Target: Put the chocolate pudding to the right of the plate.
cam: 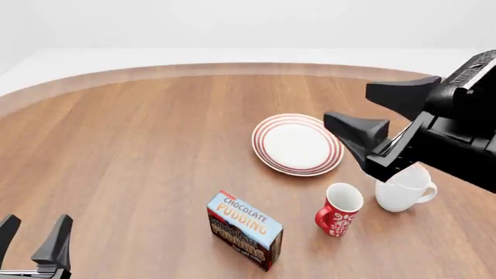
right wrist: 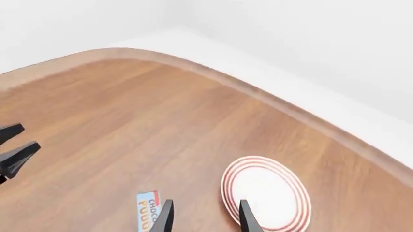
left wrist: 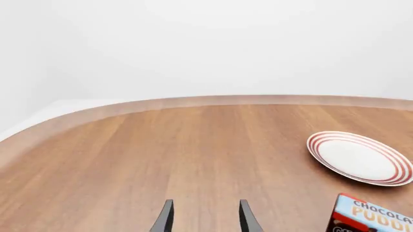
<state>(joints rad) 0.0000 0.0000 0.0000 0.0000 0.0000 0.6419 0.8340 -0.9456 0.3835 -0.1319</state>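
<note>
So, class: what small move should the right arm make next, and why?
Probably lower the open right gripper toward the chocolate pudding: it hangs high by the plate, holding nothing, and the box lies nearer the camera, untouched, left of the red mug.

The blue-topped, brown-sided cardboard chocolate pudding box (cam: 244,229) stands on its long narrow edge, near and left of the round white red-ringed plate (cam: 298,144).

White mug (cam: 401,189) part hidden behind right gripper (cam: 376,119); left gripper (cam: 35,235) cut by front view's bottom edge; chocolate pudding (left wrist: 371,216) cropped in both wrist views
</note>
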